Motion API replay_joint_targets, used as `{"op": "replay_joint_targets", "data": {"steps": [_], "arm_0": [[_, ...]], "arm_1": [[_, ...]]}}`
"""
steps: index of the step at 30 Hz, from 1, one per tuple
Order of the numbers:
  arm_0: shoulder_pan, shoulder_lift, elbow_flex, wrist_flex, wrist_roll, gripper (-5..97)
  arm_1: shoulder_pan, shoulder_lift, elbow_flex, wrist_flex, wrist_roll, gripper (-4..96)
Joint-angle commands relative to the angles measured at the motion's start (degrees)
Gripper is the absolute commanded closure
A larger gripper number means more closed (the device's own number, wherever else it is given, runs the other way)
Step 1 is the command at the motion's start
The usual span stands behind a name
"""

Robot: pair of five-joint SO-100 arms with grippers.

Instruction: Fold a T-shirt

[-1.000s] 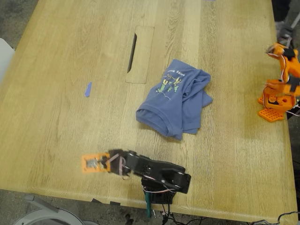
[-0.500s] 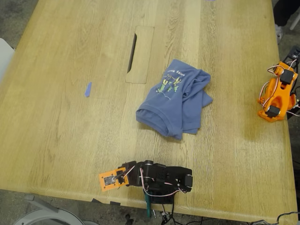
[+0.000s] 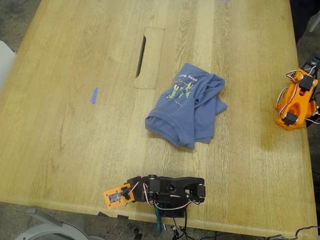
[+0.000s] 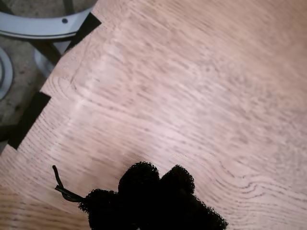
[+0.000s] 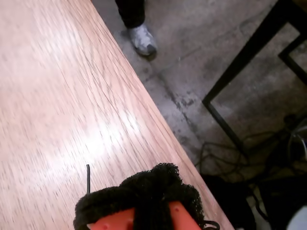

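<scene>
Roughly mid-table, T-shirt [image 3: 187,106] lies in crumpled slate-blue heap, green-yellow print and white text facing up at far end, hem rolled toward near edge. Nothing of mine touches it.

My first gripper [image 4: 153,184] sits low over bare wood by table's near edge, arm folded flat in exterior view; black foam pads [image 4: 139,179] pressed together, nothing between.

My second gripper [image 5: 144,191] hovers at table edge on exterior view's right, orange arm tucked upright; foam bunched, jaw state unclear. Person's shoe [image 5: 142,39] on floor beyond.

Blue tape scrap [image 3: 94,95] well apart from shirt.

slate-blue T-shirt [image 3: 187,107], green-yellow print, seemingly white text
</scene>
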Motion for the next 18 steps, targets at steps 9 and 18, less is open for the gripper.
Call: {"op": "replay_joint_targets", "data": {"steps": [9,18], "arm_0": [[-0.70,6.50,-0.70,5.19,0.35,91],[-0.53,6.50,-0.70,5.27,0.88,92]], "arm_1": [[4.13,0.53,3.87,4.39,-0.53,91.1],[4.22,0.53,3.96,4.83,-0.35,91.1]]}}
